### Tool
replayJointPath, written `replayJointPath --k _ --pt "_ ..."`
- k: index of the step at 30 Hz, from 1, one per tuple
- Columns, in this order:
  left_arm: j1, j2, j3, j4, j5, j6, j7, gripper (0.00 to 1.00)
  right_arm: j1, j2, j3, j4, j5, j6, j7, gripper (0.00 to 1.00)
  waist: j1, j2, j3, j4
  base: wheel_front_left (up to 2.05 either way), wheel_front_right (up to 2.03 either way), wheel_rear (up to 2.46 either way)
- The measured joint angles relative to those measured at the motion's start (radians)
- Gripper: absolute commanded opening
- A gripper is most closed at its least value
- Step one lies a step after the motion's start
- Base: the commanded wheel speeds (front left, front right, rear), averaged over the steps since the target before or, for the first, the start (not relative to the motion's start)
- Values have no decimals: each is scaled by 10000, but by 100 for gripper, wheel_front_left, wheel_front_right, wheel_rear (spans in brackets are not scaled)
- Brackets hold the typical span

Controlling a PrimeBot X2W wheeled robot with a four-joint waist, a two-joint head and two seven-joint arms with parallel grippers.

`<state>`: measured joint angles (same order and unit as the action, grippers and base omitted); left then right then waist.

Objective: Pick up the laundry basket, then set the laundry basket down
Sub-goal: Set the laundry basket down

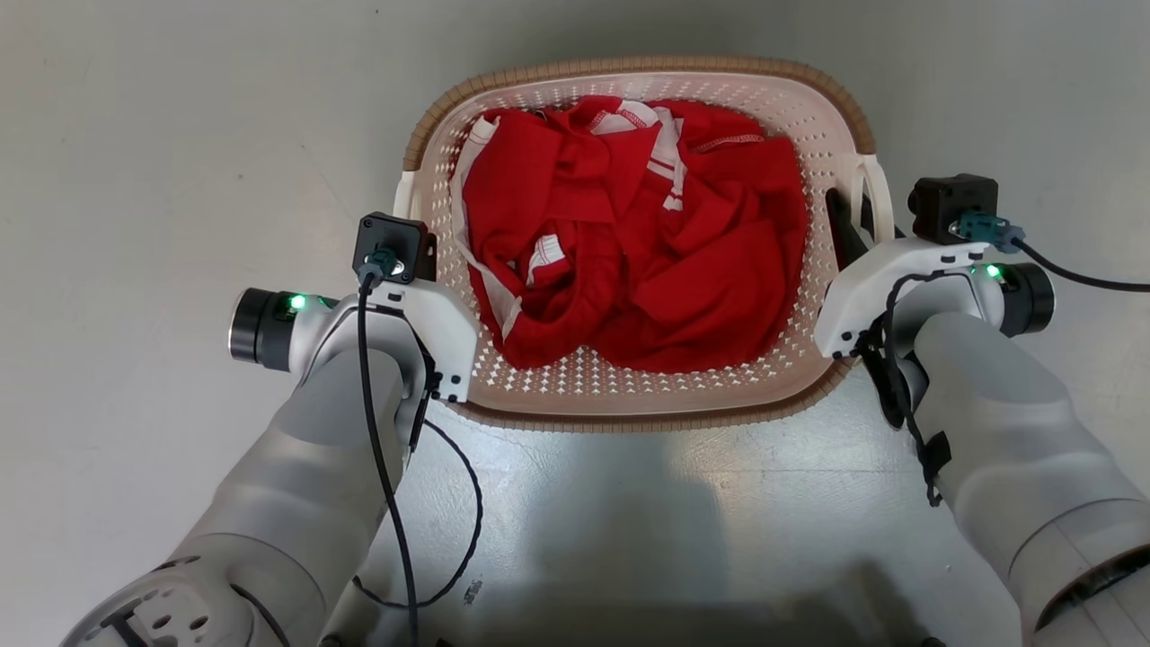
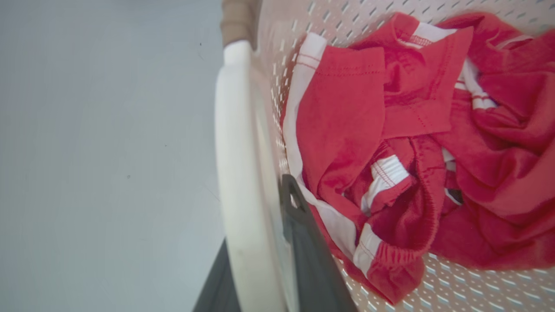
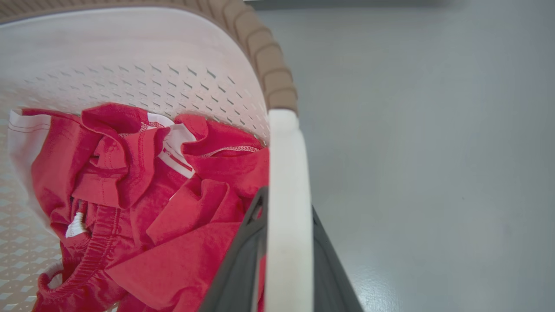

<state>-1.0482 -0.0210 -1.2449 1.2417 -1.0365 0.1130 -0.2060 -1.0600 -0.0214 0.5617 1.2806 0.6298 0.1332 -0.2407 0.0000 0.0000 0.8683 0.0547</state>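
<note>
The left gripper is pinched down on the laundry basket at its left handle: one dark finger lies inside against the perforated wall, the other runs along the outside, and the white bar fills the narrow gap between them. The right gripper clamps the right handle the same way, its two fingers nearly together with the bar sandwiched between, one finger within the basket and one without.

The basket sits between the two forearms, directly in front of the robot, over a smooth grey floor; whether it rests there or hangs just above it cannot be told. It is a rounded rectangle of cream plastic, its walls and bottom pierced with rows of small slanted slots. A brown ribbed rim, moulded to look woven, runs round the top and breaks at each smooth, glossy white handle. Inside lies a crumpled red garment of soft knit cloth with white striped trim, visible stitching and a gathered elastic edge.
</note>
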Motion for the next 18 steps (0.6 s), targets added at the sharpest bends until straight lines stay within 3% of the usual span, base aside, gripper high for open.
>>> replayJointPath --k 5,6,7,8,18 --pt "-80 2 -4 10 0 0 -109 0 -45 -2 -52 0 -102 0 -12 0 0 0 70 8 0 0 0" --pt "-81 2 -4 8 0 -4 -142 12 -45 -2 -86 0 -159 0 -29 0 0 0 75 6 0 0 0" --pt "-81 2 -8 8 2 -27 -178 42 -45 -4 -121 0 -165 0 -31 32 1 0 77 8 0 0 0" --pt "-81 19 -48 15 25 -61 -205 100 -45 -19 -132 2 -182 0 -31 100 0 0 76 7 0 0 0" --pt "-79 393 -176 -4 261 -15 -336 100 -36 -322 -130 73 -267 -2 -71 100 1 0 -49 72 0 0 0"
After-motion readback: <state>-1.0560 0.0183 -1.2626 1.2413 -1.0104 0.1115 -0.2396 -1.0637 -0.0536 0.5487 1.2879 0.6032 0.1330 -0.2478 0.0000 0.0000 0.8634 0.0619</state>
